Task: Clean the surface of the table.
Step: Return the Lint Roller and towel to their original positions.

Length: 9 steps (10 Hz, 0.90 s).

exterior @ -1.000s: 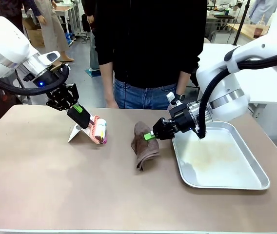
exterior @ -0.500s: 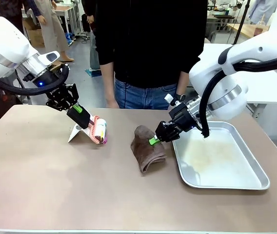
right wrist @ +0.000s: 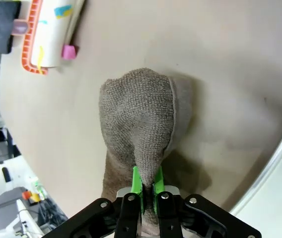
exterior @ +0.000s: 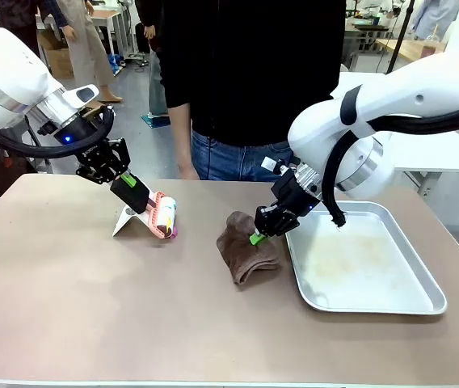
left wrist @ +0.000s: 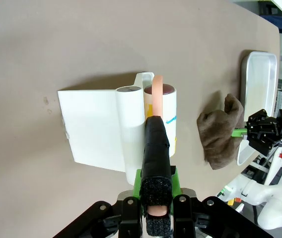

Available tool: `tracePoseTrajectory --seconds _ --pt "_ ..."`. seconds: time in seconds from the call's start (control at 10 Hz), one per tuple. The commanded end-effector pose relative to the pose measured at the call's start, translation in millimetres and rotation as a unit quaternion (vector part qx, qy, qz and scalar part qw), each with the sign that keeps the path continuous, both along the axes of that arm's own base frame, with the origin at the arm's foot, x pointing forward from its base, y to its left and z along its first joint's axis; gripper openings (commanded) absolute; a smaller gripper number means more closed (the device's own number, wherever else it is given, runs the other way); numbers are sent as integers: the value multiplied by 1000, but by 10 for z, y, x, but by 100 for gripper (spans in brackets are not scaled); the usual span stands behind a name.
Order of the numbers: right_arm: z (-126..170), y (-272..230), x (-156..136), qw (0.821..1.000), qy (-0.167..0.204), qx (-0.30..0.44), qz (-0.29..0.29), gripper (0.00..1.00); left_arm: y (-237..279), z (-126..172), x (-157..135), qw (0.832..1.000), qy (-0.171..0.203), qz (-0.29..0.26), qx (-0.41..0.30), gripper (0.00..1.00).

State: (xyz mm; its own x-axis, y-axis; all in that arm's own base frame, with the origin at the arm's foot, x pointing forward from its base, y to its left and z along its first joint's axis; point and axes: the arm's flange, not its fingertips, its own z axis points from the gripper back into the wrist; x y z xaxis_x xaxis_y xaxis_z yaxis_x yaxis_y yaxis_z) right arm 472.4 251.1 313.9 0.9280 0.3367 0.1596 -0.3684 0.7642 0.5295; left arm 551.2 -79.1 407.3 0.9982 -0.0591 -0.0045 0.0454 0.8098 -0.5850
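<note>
— The bench (exterior: 92,323) spreads taupe under both arms. The right gripper (right wrist: 145,186) has its jaws pinched on the brown cloth (exterior: 246,250); it should press flat and sweep evenly.

— And the left gripper (left wrist: 156,168)?

— Clamped on the lint roller (exterior: 163,215). The metal tray (exterior: 407,303) holds nothing, just faint smears.

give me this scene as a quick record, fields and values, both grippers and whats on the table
left gripper: shut on the handle of a lint roller, roller beside its white stand
right gripper: pinching a fold of the brown cloth, which lies bunched on the table
tray: silver, on the table at the robot's right, cloth just beside it
person: standing at the far edge, dark top, jeans
</note>
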Motion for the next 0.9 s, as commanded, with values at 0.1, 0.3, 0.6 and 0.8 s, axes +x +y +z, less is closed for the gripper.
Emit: tracePoseTrajectory --seconds 0.1,0.3,0.6,0.8 --pt "20 57 45 1000 -3 -15 -20 65 54 -28 36 1000 6 4 5 22" --pt "13 44 48 1000 1 -12 -24 100 58 -30 39 1000 9 5 9 72" --pt "15 29 53 1000 -1 -5 -25 100 65 -21 42 1000 12 8 10 85" --pt "-4 19 49 1000 3 1 -24 100 94 6 43 1000 6 13 5 100"
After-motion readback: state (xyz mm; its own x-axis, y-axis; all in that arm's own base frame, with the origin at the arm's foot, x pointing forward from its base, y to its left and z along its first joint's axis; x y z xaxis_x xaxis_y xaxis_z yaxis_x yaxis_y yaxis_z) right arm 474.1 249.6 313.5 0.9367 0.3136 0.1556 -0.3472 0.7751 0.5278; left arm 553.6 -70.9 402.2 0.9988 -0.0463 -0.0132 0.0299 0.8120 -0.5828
